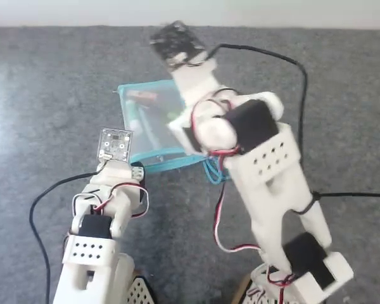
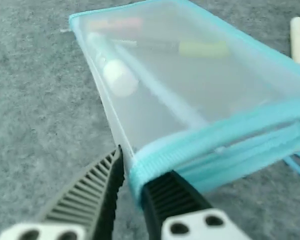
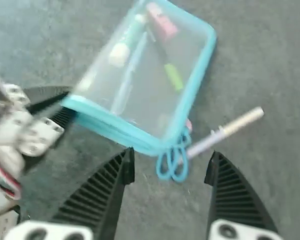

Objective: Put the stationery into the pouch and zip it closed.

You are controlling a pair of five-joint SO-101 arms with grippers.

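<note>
- The left end effector (image 2: 133, 175) is narrow, its jaws pinched on the zip-side corner of the pouch (image 2: 190, 95), which lies flat on the grey worktop (image 2: 35, 100).
- The right end effector (image 3: 171, 157) is partly open with nothing in it, hanging over the other end of that same zip edge.
- Here's the relation that matters: the teal pull loop (image 3: 165, 175) sits well below those open jaws, and the pouch stretches away beyond it.
- One straggler! A pen (image 3: 230, 127) lies out on the worktop. Its near end is tucked at the pouch corner just beside the pull loop, and its long axis slants away from the pouch, past one jaw.
- The right arm (image 1: 266, 164) is plainly the nearer one for both pen and pull loop, while the left looks set as the anchor.
- My read is that the pen goes in before any zipping, so the jaws would need to come down to it and close across the barrel, not along it.
- Already inside are a white stick (image 2: 119, 76), a yellow-green marker (image 2: 202, 48) and a pink item (image 3: 162, 22).
- The right wrist view lays out loop, pen and jaws together, and the left wrist view gives the pinch up close. In the high view the right arm lies across that corner of the pouch.
- How far the zip stands open, I can't tell.
</note>
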